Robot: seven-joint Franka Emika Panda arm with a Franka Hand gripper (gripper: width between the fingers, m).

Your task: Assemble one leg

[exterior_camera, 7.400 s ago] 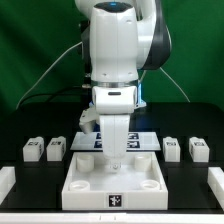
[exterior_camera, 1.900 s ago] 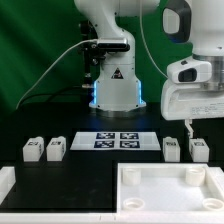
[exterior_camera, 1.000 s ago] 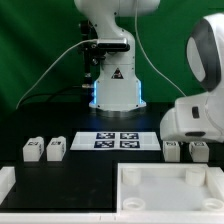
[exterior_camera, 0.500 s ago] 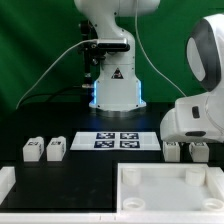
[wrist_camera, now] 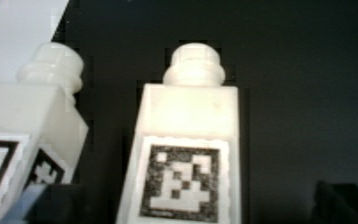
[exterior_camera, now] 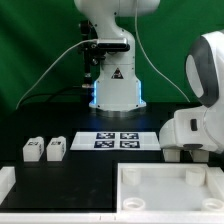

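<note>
1. Nearest, a white tray (exterior_camera: 165, 195) is seen on the black worktop (exterior_camera: 90, 175).
2. Behind it, at the exterior view's right, the arm (exterior_camera: 200, 120) is held low over a leg (wrist_camera: 190, 150). The hand (wrist_camera: 197, 200) is spread wide, with its dark fingers (wrist_camera: 348, 196) apart from the leg.
3. A second leg (wrist_camera: 25, 130) is laid just beside.
4. Two more legs (exterior_camera: 32, 149) are laid at the exterior view's left.
5. Farther, the marker board (exterior_camera: 117, 140) is laid flat.

exterior: frontal, mid-range, facing the arm (exterior_camera: 112, 70) | wrist: very close on two legs (wrist_camera: 185, 140) | overlap: unclear
</note>
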